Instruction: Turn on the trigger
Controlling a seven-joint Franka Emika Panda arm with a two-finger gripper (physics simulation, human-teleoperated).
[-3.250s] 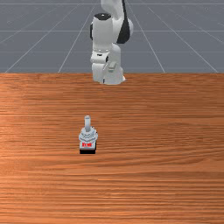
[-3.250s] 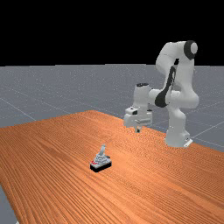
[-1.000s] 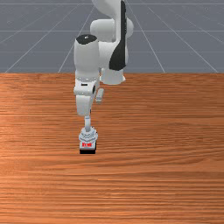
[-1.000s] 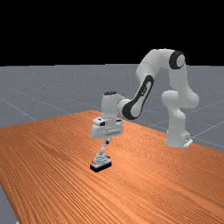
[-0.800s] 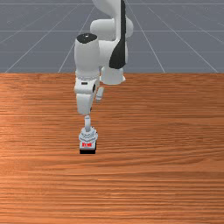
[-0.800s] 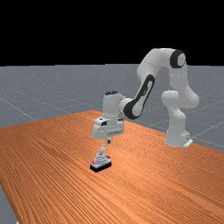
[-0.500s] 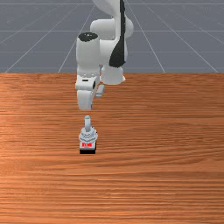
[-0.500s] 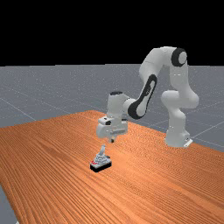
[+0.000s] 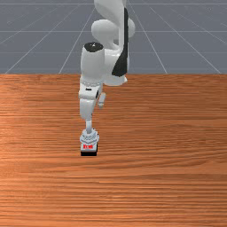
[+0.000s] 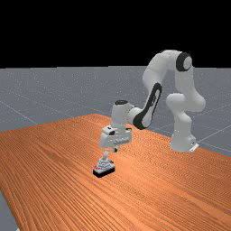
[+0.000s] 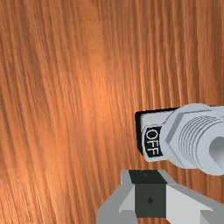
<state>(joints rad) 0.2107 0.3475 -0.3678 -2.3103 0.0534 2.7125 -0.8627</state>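
While arm (image 10: 154, 97) bends out over table (image 10: 54, 153), fingers (image 10: 115, 150) point down, together, near trigger lever (image 10: 106, 154).

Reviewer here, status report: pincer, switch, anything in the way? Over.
Pincer shut, nothing held, close by the switch. Switch on the table, lever sticking up, OFF label readable. No obstacle seen between them.

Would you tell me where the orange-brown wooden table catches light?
The table brightens toward the front view's left; a sheen lies to the far view's right of the grey toggle switch with black base; the wrist view has a pale glow and thin bright streaks.
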